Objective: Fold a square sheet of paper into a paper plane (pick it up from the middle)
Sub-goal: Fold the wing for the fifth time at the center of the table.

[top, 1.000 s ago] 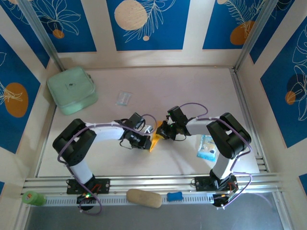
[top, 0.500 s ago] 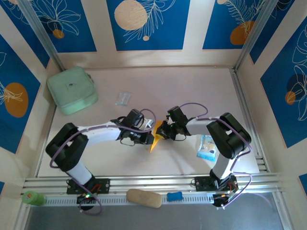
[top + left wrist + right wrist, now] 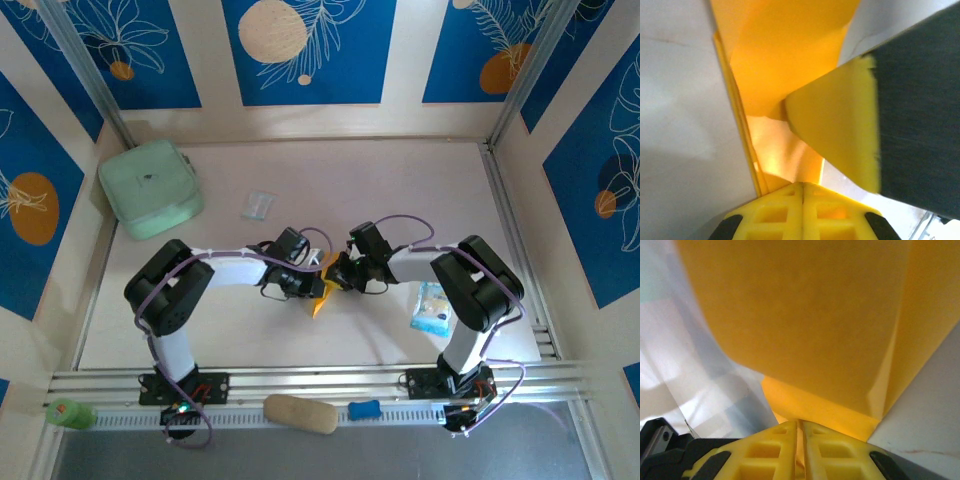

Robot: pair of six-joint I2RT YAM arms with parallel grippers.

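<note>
Against the far-left corner of the pale bench, a mint-green square pouch. Mid-bench, left arm and right arm nose to nose, left jaws and right jaws each pinching the thin orange-yellow creased paper, its narrow tip toward the near edge. Beside the right arm, a small blue-and-white packet.

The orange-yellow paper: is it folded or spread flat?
Folded. The paper is a narrow pointed shape, and the left wrist view shows creased, overlapping layers.
</note>
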